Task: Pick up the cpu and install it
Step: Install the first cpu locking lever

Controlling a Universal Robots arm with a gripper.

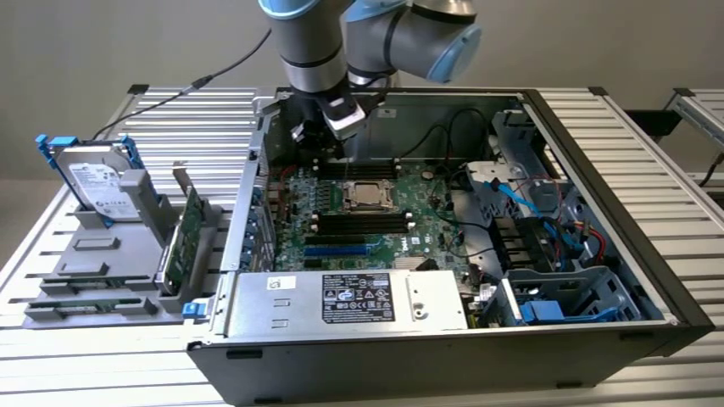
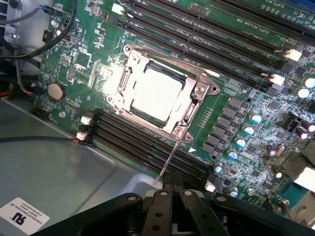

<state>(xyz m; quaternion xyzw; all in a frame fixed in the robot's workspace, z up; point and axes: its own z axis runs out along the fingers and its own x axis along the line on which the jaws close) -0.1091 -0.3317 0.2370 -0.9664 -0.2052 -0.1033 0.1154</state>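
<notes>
One small flat square chip is what matters here: the cpu point(image 2: 155, 93). It has a plain silver-grey metal top, washed pale by glare, with no markings I can make out. It sits in the socket, boxed in by the shiny steel socket frame point(image 2: 196, 96) on the green motherboard point(image 2: 66, 115).

Everything else, relative to that socket frame: long black memory slots point(image 2: 142, 145) run along two opposite sides of it. A thin wire lever point(image 2: 170, 158) sticks out from one corner toward the claw point(image 2: 171, 189). Its hooked tip ends just beside the black fingers; touching or not, hard to say from this angle. The claw's fingers are pressed together with nothing gripped, hovering over the slots near the frame.

In the exterior view, a boxy silver power supply point(image 1: 351, 298) with a black sticker lies nearer the camera than the frame. Blue cables point(image 1: 515, 199) loop off to the exterior view's right of it. A labelled hard drive point(image 1: 97, 180) in a blue bracket stands well apart on the exterior view's left. It is outside the black case point(image 1: 633, 229), propped in a grey rack point(image 1: 102, 246) on the ribbed aluminium worktop point(image 1: 656, 127).
</notes>
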